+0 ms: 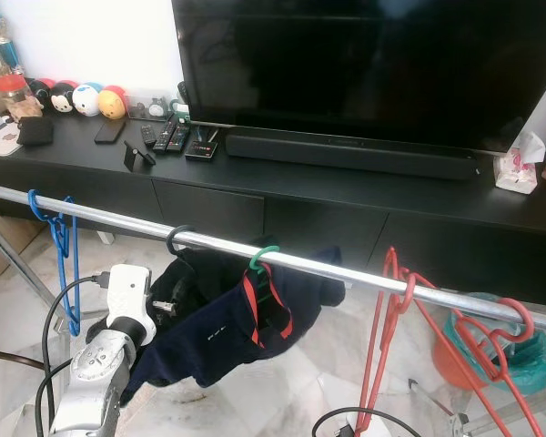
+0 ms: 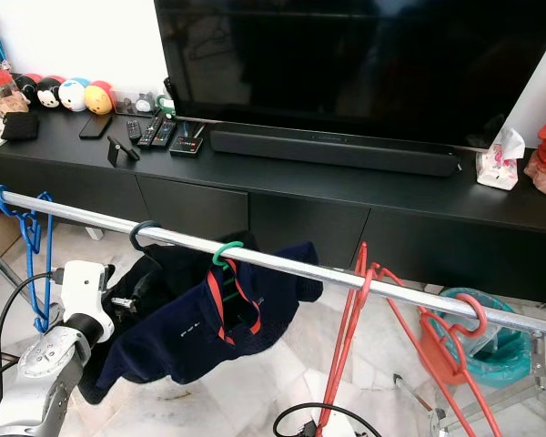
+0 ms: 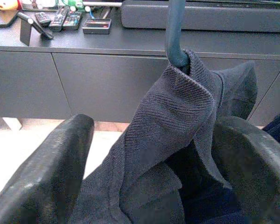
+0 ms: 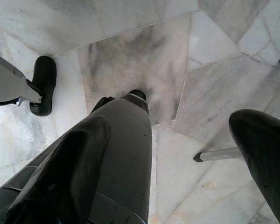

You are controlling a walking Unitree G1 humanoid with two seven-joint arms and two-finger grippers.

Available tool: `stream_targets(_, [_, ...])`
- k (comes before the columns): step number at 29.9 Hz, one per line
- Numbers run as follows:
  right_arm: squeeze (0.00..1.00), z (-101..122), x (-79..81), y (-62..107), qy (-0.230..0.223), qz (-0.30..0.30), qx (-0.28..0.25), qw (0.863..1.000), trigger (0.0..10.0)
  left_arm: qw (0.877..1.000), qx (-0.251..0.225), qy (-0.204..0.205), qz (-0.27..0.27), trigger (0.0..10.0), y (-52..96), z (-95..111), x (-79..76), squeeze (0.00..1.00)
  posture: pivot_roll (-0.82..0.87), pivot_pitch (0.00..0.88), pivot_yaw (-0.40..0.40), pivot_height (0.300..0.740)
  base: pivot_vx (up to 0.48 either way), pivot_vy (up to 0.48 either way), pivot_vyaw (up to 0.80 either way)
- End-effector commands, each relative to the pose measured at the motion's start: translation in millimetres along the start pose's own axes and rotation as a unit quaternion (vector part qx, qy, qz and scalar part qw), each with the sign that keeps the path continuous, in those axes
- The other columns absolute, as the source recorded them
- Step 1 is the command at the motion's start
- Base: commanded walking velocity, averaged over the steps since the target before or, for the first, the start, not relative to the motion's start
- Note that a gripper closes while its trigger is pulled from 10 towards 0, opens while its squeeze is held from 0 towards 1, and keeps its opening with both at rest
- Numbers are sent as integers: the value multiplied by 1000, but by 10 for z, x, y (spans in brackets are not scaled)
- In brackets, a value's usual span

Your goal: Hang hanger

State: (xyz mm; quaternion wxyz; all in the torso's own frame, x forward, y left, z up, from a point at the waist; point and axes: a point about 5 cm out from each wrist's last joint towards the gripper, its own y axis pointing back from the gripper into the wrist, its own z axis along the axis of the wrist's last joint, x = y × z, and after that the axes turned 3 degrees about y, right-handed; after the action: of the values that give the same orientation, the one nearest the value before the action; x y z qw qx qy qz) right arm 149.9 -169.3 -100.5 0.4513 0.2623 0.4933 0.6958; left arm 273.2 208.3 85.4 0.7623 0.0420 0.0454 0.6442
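A metal rail runs across in front of me. A dark hanger's hook sits over the rail, with a dark grey garment draped on it. My left gripper is just below the rail at that garment. Its fingers stand open on either side of the cloth, and the hook rises beyond them. A green hanger with a navy, red-trimmed garment hangs beside it. My right gripper hangs open over the marble floor.
Blue hangers hang at the rail's left end and red hangers at its right. Behind stands a black TV console with a TV, soundbar and remotes. An orange bin sits at the right.
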Motion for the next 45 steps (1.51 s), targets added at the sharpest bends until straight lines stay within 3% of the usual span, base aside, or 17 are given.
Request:
stream_targets(1, [0, -61, 9, 4, -4, 2, 11, 1000, 10000, 1000, 4, -3, 0, 10000, 14, 6, 15, 1000, -144, 0, -24, 740, 0, 0, 0])
stream_targets(15, [0, -61, 9, 4, -3, 2, 11, 1000, 10000, 1000, 2, 1, -2, 10000, 53, 29, 20, 1000, -144, 0, -24, 740, 0, 0, 0])
stream_targets(16, [0, -64, -5, 7, 6, 3, 12, 1000, 10000, 999, 14, -7, 48, 10000, 411, -115, 192, 0, -126, 0, -27, 740, 0, 0, 0])
stream_targets(17, [0, -67, -13, 9, 13, 3, 14, 1000, 10000, 996, 25, -18, 84, 10000, 694, -191, 305, 0, -128, 0, -24, 740, 0, 0, 0])
stream_targets(18, [0, -70, -19, 10, 17, 3, 14, 1000, 10000, 993, 32, -28, 106, 10000, 883, -227, 370, 0, -128, 0, -24, 740, 0, 0, 0])
stream_targets(19, [0, -71, -22, 11, 20, 3, 15, 1000, 10000, 992, 36, -34, 116, 10000, 975, -242, 399, 0, -128, 0, -24, 740, 0, 0, 0])
stream_targets(29, [0, -70, -12, 9, 21, 5, 14, 1000, 10000, 993, 42, -43, 105, 10000, 932, -239, 345, 0, -130, 0, -20, 740, 0, 0, 0])
stream_targets(32, [0, -69, -11, 9, 21, 4, 14, 1000, 10000, 986, 89, -46, 130, 10000, 966, -365, 393, 0, -127, 0, -20, 740, 0, 0, 0])
stream_targets(33, [0, -68, -11, 9, 21, 5, 14, 1000, 10000, 976, 140, -70, 154, 10000, 984, -509, 455, 0, -123, 0, -22, 740, 0, 0, 0])
stream_targets(38, [0, -62, -6, 7, 21, 5, 14, 1000, 10000, 958, 204, -60, 193, 10000, 1012, -785, 531, 0, -126, 0, -20, 740, 0, 0, 0])
stream_targets(40, [0, -59, -5, 6, 19, 4, 13, 1000, 10000, 943, 249, -58, 212, 10000, 1024, -1006, 564, 0, -128, 0, -19, 740, 0, 0, 0])
stream_targets(42, [0, -58, -5, 6, 18, 3, 13, 1000, 10000, 941, 254, -55, 214, 10000, 1023, -1036, 566, 0, -128, 0, -19, 740, 0, 0, 0])
stream_targets(43, [0, -54, -4, 5, 16, 2, 12, 1000, 10000, 933, 286, -56, 211, 10000, 1015, -1151, 561, 0, -135, 0, -17, 740, 0, 0, 0])
stream_targets(45, [0, -53, -6, 6, 15, 2, 12, 1000, 10000, 930, 312, -47, 190, 10000, 982, -1260, 508, 0, -135, 0, -21, 740, 0, 0, 0])
